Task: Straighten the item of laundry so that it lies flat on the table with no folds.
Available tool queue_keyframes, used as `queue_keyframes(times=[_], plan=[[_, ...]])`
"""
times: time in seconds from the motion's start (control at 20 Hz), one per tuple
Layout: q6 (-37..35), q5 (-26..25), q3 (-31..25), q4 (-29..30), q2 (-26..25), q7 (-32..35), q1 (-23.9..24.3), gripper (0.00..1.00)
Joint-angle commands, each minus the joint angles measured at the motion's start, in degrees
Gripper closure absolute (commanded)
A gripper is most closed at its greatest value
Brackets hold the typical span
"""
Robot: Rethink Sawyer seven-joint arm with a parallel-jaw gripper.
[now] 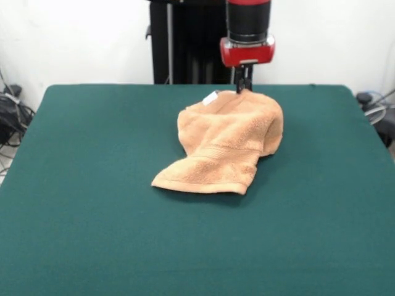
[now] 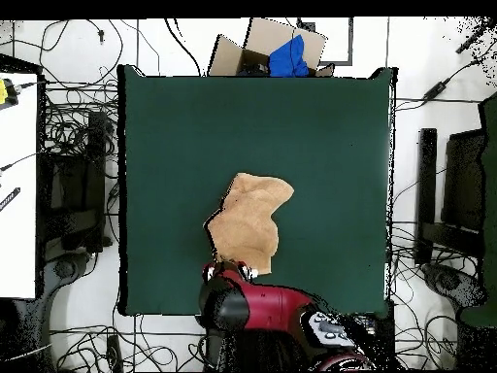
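Currently, the black gripper, apparently clamped on the far edge of the folded orange-tan terry towel mid-table, could slip, leaving folds uncorrected.

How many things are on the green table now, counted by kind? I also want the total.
Towel, orange-tan, still folded: 1
Total: 1
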State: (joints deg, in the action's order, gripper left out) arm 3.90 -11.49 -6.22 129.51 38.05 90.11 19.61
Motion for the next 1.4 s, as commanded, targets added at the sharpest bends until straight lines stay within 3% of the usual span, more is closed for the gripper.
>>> queue_keyframes(times=[0.05, 0.8, 1.4], plan=[[-0.2, 3.4, 0.6, 2.5, 0.8, 14.0, -0.5, 1.0], [1.0, 2.4, 1.9, 3.4, -0.1, 13.1, 0.1, 1.0], [2.2, 0.6, 2.2, -1.0, -2.9, 10.5, 2.3, 1.0]])
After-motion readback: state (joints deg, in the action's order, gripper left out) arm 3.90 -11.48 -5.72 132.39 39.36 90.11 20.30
